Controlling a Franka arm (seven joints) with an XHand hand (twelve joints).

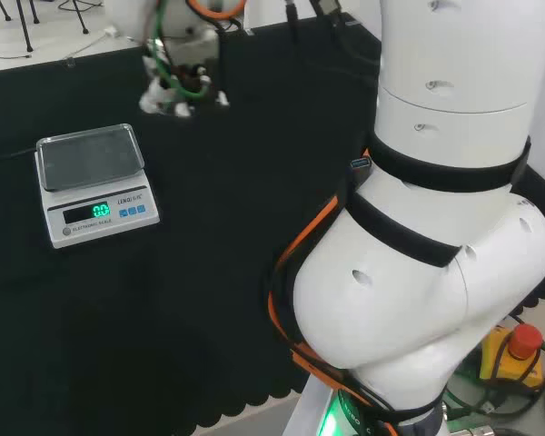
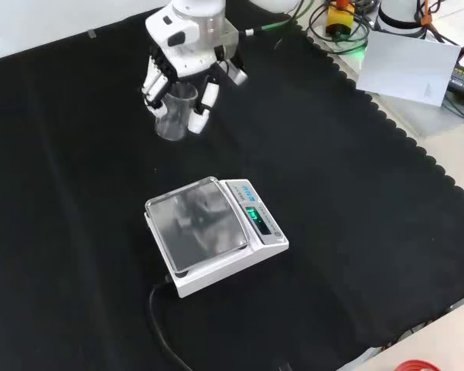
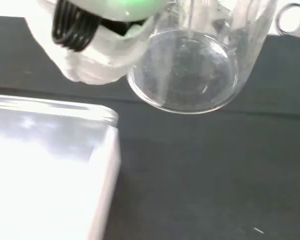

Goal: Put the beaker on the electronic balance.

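One clear beaker (image 2: pixel 174 113) is held in the hand (image 2: pixel 187 48), with the fingers (image 2: pixel 200 107) curled down around its sides and the thumb set against the wall on the other side. In the front view the hand is seen coming in from the top, palm downward, with the fingers pointing toward the cloth (image 2: pixel 356 232); the beaker is kept upright between them, its rim up under the palm and its base just past the fingertips. The base is carried clear above the cloth. In the wrist view the round bottom of the beaker (image 3: pixel 187 70) is shown close beside a white finger (image 3: pixel 97 60), and nothing is seen inside it. The balance (image 2: pixel 213 234) is placed well apart from the fingers, nearer the camera in the front view, with its flat metal pan bare and its green display lit. In the head view the hand (image 1: pixel 177 86) is seen beyond the balance (image 1: pixel 93 182) and to its right, with the fingers turned downward.
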